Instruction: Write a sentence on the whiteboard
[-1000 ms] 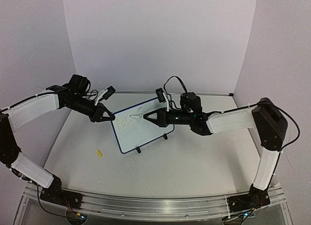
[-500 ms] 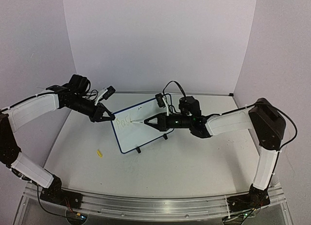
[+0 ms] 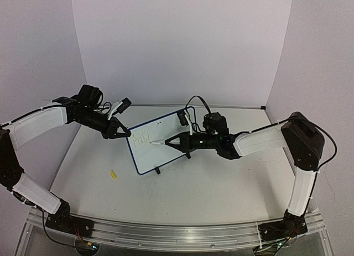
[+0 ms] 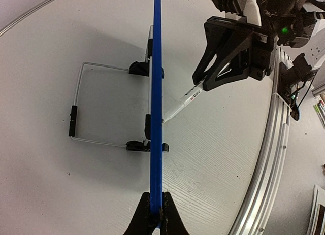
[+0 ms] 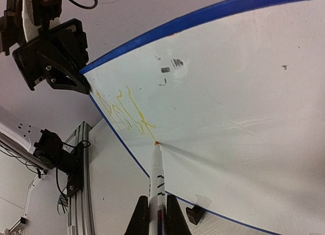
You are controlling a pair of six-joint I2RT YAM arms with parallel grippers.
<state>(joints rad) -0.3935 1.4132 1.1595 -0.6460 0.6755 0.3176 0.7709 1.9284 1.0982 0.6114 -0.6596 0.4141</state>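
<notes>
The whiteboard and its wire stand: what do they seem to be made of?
The whiteboard: smooth white coated face, judging by the ink and dark smudges it carries. Its blue frame is probably plastic. The wire stand: thin bent silvery rod, apparently metal.

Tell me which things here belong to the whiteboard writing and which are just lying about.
In use: whiteboard, its edge held by the left end effector; marker in the right end effector; yellow sentence begun.
Lying about: small yellow cap on the table.
</notes>
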